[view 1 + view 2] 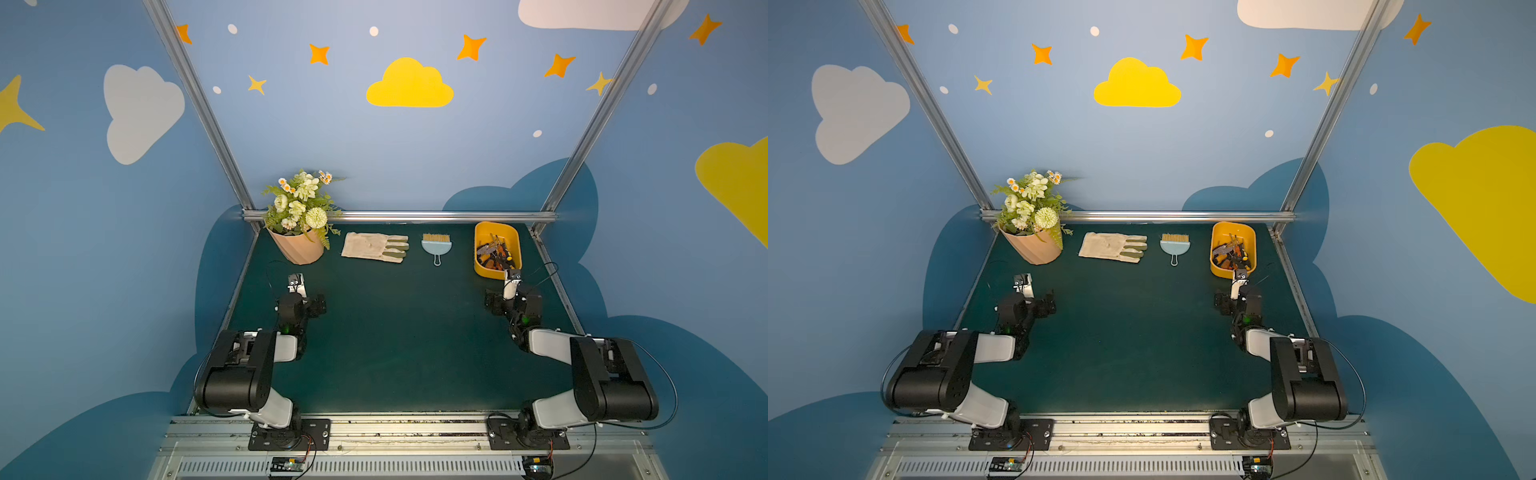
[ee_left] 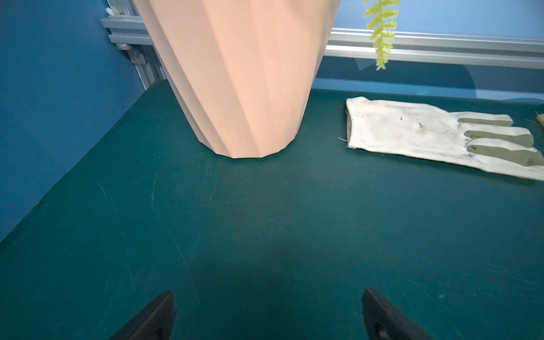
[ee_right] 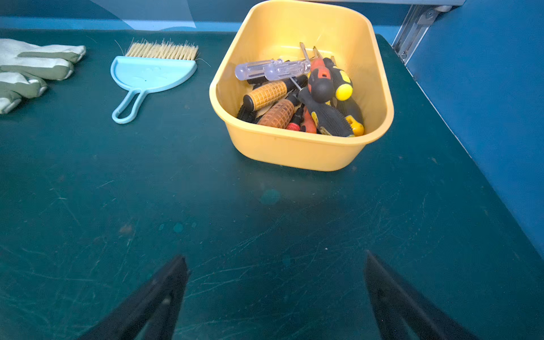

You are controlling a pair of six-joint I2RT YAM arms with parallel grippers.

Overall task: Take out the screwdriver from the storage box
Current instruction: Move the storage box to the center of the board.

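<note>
Right jaws: spread wide, empty, low over the bare surface (image 3: 265,220), aimed at the storage box (image 3: 297,147), near its front wall but not touching. Left jaws: also spread & empty, facing the flower pot (image 2: 235,88) w/ the glove (image 2: 412,132) beside it; no part in this, I'd say. The box (image 1: 497,227) (image 1: 1233,227) sits at the far right corner of the surface in both top views, w/ the dustpan brush (image 3: 153,73) btw it & the glove. Inside it the screwdrivers (image 3: 320,88) lie heaped, handles crossed; none out yet.

Step in hand: approach, pre-grasp. Nxt move prob. needs the right arm (image 1: 548,345) fwd over the near wall, then down onto one top handle, e.g. the clear-handled screwdriver (image 3: 256,70). Jaws go across it, then a straight lift so neighbours don't snag.
</note>
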